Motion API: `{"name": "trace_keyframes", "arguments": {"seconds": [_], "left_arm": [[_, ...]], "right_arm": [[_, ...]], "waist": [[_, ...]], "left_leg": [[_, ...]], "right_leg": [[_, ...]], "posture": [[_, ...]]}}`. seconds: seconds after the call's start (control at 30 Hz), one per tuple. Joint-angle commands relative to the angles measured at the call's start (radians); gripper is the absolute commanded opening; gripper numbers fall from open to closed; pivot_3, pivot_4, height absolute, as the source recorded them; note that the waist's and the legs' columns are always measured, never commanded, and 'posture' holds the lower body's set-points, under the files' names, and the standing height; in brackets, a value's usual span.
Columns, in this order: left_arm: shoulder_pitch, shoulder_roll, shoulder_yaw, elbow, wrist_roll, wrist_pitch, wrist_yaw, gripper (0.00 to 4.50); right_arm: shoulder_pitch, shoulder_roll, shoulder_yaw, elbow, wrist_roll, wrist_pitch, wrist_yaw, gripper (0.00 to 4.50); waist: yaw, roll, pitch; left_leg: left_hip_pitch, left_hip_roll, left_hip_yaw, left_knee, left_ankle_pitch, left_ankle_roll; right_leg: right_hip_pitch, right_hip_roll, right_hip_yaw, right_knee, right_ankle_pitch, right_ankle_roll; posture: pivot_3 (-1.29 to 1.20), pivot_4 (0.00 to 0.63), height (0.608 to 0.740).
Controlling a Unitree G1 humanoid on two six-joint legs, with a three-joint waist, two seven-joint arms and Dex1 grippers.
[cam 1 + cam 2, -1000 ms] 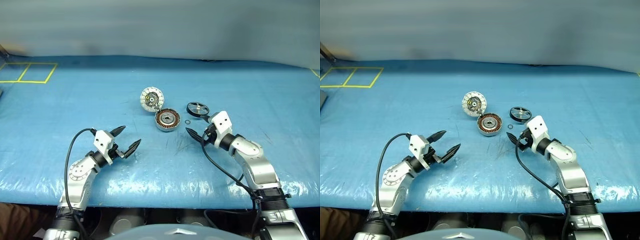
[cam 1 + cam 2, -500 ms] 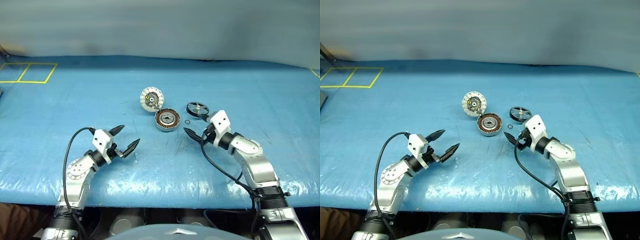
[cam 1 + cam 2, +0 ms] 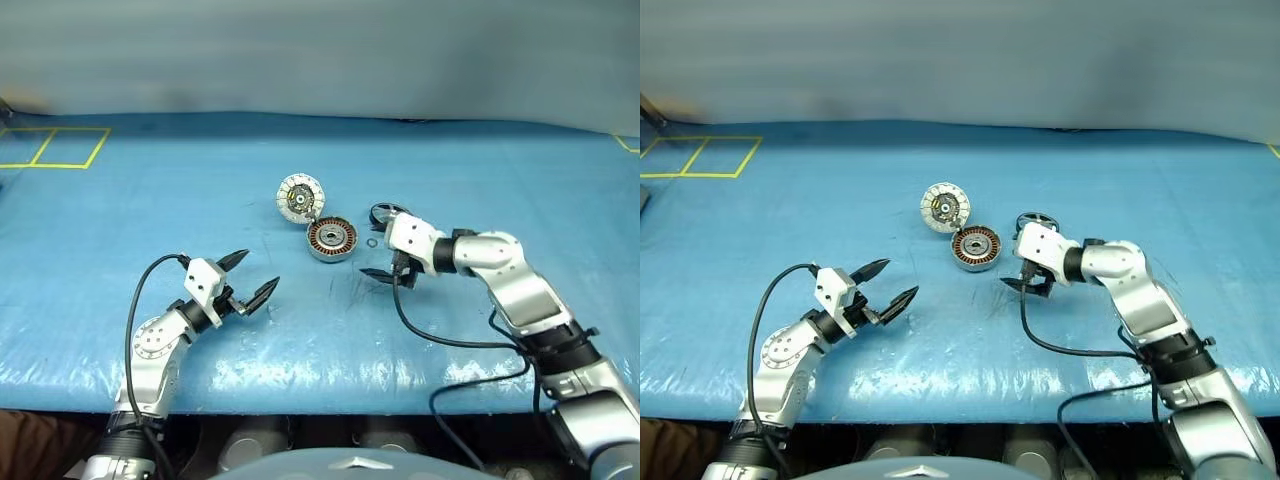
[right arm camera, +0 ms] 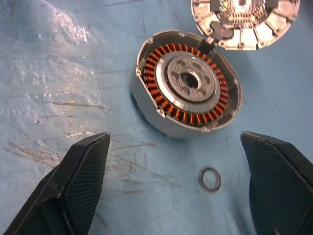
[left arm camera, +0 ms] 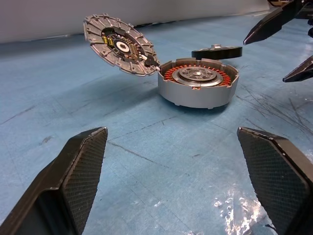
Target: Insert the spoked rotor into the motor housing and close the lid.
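Nothing of the job was done yet as far as I could judge: the spoked rotor lay on the blue table cover to the right of and slightly behind the motor housing, outside it, and the lid stood swung open on its hinge, tilted up with its pale segmented inner face and dark centre showing. So picking up the rotor, seating it and shutting the lid all remained. The housing sat near the middle of the table, a shallow grey cup with copper-brown windings ringing a silver hub, nothing inside it. A tiny black o-ring lay on the cover just beside the housing. My right gripper hovered close by the housing and rotor, fingers spread wide and carrying nothing. My left gripper hung well apart, jaws likewise spread and empty, pointed toward the housing.
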Motion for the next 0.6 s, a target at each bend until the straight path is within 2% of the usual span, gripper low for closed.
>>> {"name": "trace_keyframes", "arguments": {"seconds": [0.03, 0.23, 0.6], "left_arm": [[-0.009, 0.002, 0.006, -0.023, 0.003, -0.009, 0.005, 4.50], [0.002, 0.002, 0.007, -0.033, 0.004, -0.008, 0.014, 4.50], [0.028, 0.003, 0.009, -0.051, 0.003, -0.010, 0.032, 4.50]], "right_arm": [[-0.093, 0.011, 0.071, 0.025, -0.054, -0.036, 0.078, 4.47], [-0.226, 0.077, 0.161, 0.188, -0.134, -0.117, 0.131, 4.47], [-0.304, 0.184, 0.186, 0.429, -0.181, -0.224, 0.144, 4.47]], "waist": [[0.000, 0.000, 0.000], [0.001, 0.000, 0.000], [-0.002, 0.000, 0.000]], "left_leg": [[0.000, 0.000, 0.000, 0.000, 0.000, 0.000], [0.000, -0.001, 0.000, 0.000, 0.000, 0.001], [0.000, 0.000, 0.000, 0.000, 0.000, 0.001]], "right_leg": [[0.000, 0.000, 0.000, 0.000, 0.000, 0.000], [-0.001, 0.000, 0.000, -0.001, 0.001, 0.000], [-0.002, 0.000, 0.000, -0.001, 0.002, -0.001]], "posture": [[0.00, 0.150, 0.740], [0.00, 0.150, 0.740], [0.00, 0.150, 0.740]]}}
